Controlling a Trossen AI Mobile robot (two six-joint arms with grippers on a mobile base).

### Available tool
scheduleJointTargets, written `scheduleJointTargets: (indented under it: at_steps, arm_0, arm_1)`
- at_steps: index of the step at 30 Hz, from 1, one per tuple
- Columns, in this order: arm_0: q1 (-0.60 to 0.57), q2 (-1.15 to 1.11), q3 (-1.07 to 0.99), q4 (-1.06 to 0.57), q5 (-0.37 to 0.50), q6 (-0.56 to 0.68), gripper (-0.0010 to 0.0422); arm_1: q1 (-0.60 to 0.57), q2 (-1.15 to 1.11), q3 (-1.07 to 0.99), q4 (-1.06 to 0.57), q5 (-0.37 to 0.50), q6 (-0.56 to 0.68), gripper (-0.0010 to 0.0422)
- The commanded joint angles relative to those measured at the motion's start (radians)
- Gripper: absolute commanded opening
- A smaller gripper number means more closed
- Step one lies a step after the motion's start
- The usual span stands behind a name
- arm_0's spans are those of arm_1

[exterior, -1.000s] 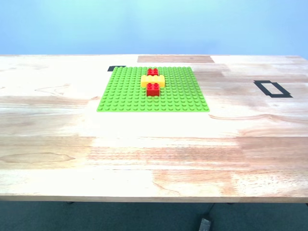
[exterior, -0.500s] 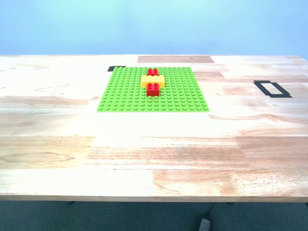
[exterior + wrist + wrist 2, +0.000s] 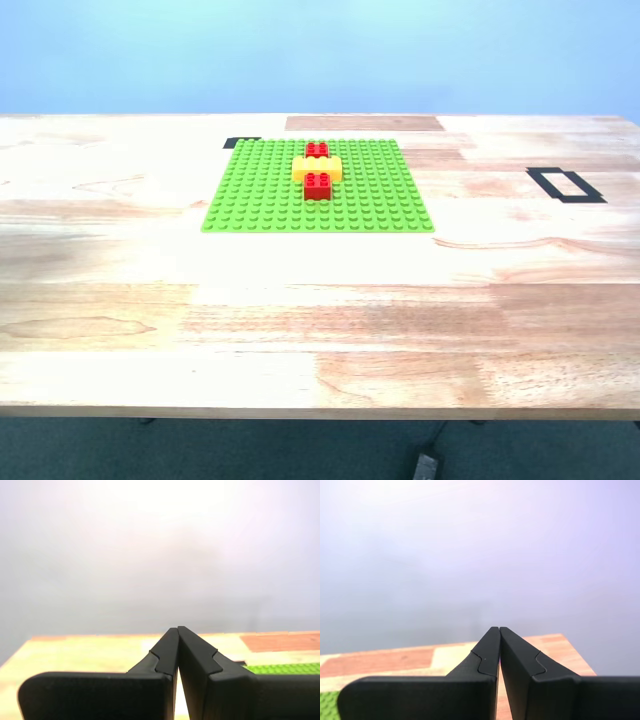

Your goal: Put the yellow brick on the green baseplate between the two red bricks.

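Sitting on the baseplate (image 3: pixel 318 187), the yellow brick (image 3: pixel 317 168) touches both red bricks (image 3: pixel 318 185); my first gripper (image 3: pixel 178 628) and second gripper (image 3: pixel 499 628) are clenched, empty.

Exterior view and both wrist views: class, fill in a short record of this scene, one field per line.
Surface: wooden table
Green baseplate: flat on the table
Yellow brick: on the baseplate, between the red bricks
Far red brick: behind the yellow brick
Near red brick: in front of it
My first gripper: shut, empty
My second gripper: shut, empty
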Motion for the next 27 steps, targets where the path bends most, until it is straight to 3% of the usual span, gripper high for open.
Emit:
scheduleJointTargets:
  at_steps: [1,3,9,16,27]
  arm_0:
    - [0.0,-0.06,-0.039,-0.044,0.011,-0.01,0.0]
    - [0.0,-0.089,-0.057,-0.095,0.009,-0.01,0.0]
    - [0.0,-0.124,-0.086,-0.087,0.003,-0.008,0.0]
    - [0.001,-0.123,-0.1,-0.068,-0.022,0.031,0.0]
    - [0.001,-0.105,-0.135,0.027,-0.023,0.005,0.0]
  arm_1:
    - [-0.009,-0.08,-0.028,-0.108,0.024,0.021,-0.0001]
    - [-0.009,-0.137,-0.048,-0.18,0.024,0.056,-0.0001]
    - [-0.009,-0.128,-0.112,-0.167,0.047,0.054,-0.0001]
    - [0.015,-0.137,-0.194,0.025,0.045,-0.013,-0.0001]
    - [0.037,-0.117,-0.224,0.113,0.039,-0.047,-0.0001]
